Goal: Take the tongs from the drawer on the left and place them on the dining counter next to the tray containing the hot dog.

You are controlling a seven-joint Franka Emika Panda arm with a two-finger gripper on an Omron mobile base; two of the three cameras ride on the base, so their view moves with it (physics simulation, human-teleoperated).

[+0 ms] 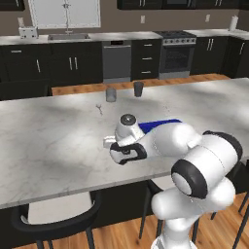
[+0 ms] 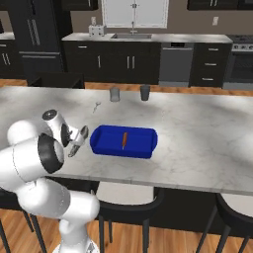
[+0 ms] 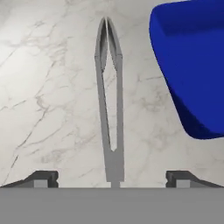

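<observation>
Tongs (image 3: pixel 109 109) lie flat on the marble desk (image 1: pixel 48 141), just beside the blue tray (image 2: pixel 123 142) and apart from it, their two thin arms meeting at the far tip and joined at the near end. Inside the tray rests a single hot dog (image 2: pixel 124 139), crosswise near its middle. Two small grey cups (image 2: pixel 114 94) stand farther back on the desk, well apart from the tray; what they hold cannot be told.

The gripper (image 3: pixel 112 179) hangs low over the near end of the tongs with its jaws spread wide, one fingertip (image 3: pixel 43 178) on each side and neither touching the metal; it holds nothing. In the right base view the hand sits just left of the tray.

A small pale object (image 1: pixel 99 109) lies on the desk near the cups, too small to identify. Black stools (image 1: pixel 53 219) stand along the near edge. Beyond are black cabinets, a sink under a window, a dishwasher and a stove (image 1: pixel 176 51), over a wood floor.
</observation>
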